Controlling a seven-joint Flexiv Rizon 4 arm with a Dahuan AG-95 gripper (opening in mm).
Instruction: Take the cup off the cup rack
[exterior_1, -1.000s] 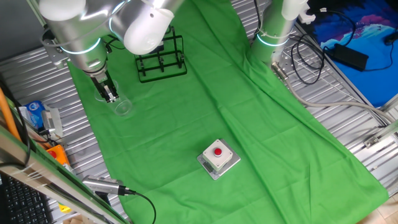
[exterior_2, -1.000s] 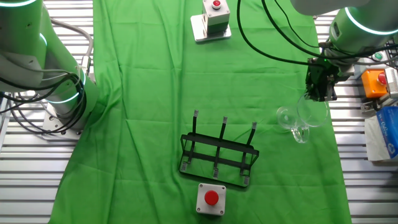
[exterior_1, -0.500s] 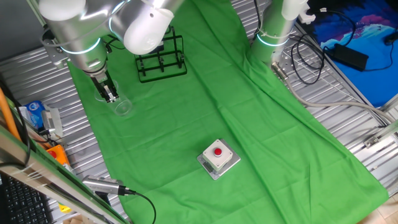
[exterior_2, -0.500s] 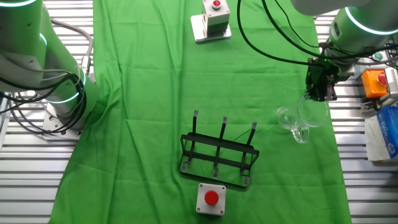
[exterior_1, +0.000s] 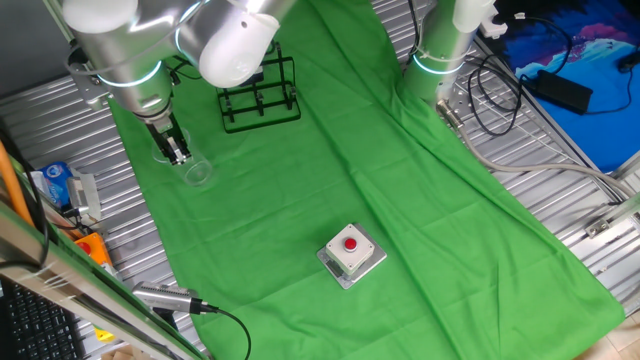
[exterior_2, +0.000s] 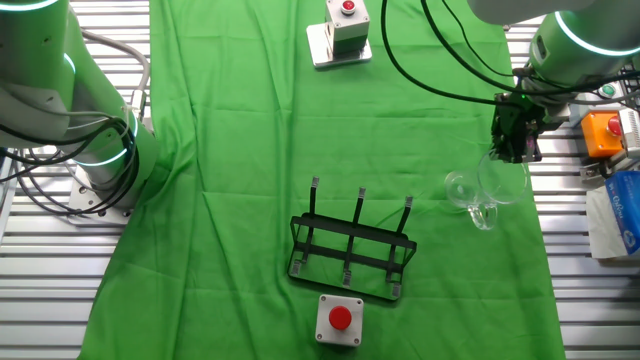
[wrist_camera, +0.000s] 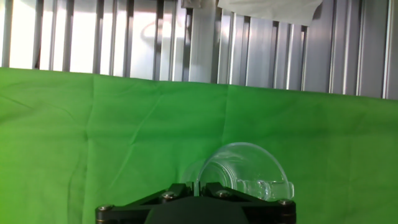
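The cup (exterior_2: 482, 192) is already off the rack (exterior_2: 351, 253): it is seen on the green cloth of the worktop (exterior_2: 250, 150), well apart from the rack, at about 2 o'clock from it in the other fixed view, and the rack's pegs are bare. The step in hand is judged to be the grasp or lift. The gripper (exterior_2: 513, 150) stands at the cup's rim (exterior_1: 198, 170), its fingers drawn close together; the glass wall is pinched between them. In the hand view the cup (wrist_camera: 244, 171) is seen just ahead of the fingers. The next move would call for the fingers to be kept shut on the rim and the cup carried off upright, so the cup is not tipped. The cup appears upright, its mouth facing up.
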